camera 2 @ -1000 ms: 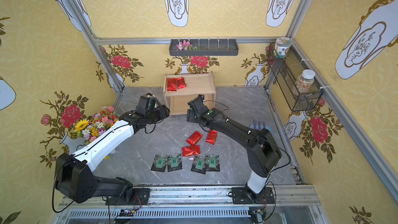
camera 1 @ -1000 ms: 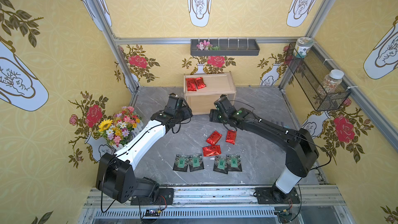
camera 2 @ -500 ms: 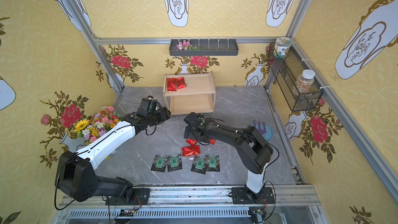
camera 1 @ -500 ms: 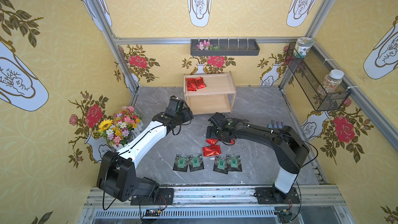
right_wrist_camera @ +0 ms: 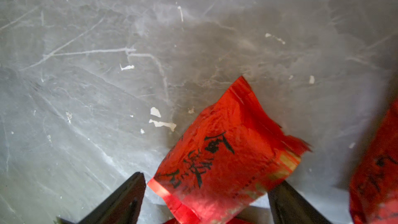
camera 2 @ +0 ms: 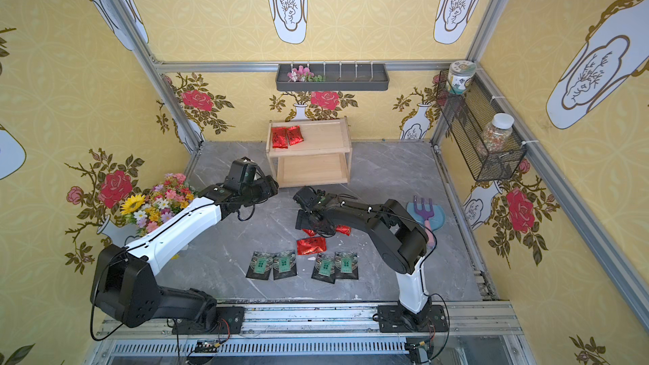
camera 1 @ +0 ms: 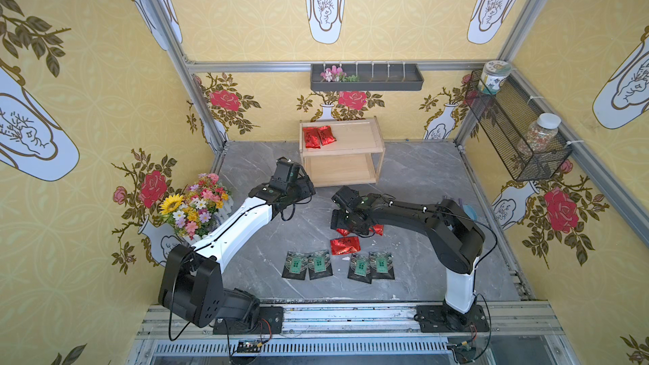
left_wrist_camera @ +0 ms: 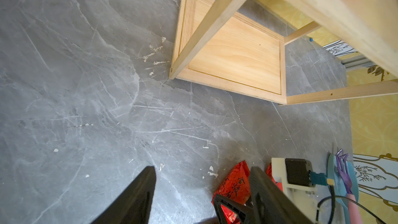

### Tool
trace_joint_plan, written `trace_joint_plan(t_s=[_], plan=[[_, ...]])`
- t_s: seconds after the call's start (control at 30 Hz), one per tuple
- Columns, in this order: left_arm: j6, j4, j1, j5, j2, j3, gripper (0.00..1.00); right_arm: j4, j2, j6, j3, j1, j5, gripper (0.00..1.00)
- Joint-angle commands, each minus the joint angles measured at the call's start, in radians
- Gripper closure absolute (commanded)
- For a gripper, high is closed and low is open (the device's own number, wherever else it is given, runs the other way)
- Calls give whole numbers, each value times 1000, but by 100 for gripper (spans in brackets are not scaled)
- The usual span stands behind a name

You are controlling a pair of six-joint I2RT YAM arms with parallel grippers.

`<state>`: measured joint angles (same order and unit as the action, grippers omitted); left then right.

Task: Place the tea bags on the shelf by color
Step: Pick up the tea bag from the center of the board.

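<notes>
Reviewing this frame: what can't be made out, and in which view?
- Both top views: two red tea bags lie mostly under the right arm; only corners show.
- Right wrist view: another red tea bag is cut off by the picture's edge.
- Left wrist view: the top of the shelf is blurred and cut off by the edge.
- Top views: print on the black tea bags is too small to read.
</notes>
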<state>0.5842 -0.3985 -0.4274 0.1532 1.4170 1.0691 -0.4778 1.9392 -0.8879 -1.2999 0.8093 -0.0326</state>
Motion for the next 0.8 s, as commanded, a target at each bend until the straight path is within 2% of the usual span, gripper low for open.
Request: trace_joint_plan(t_s=[0.0, 0.47, 0.6, 0.77], plan=[[-6, -3, 1, -13, 6, -6, 26, -16, 13, 36, -25, 4, -43, 11], [-7, -12, 1, -12, 15, -1, 26, -18, 92, 173, -134, 10, -62, 8], [-9, -15, 1, -7, 13, -2, 26, -16, 115, 210, -151, 6, -35, 8], [-9, -17, 0, -3, 12, -3, 26, -45, 101, 266, -155, 7, -46, 8]])
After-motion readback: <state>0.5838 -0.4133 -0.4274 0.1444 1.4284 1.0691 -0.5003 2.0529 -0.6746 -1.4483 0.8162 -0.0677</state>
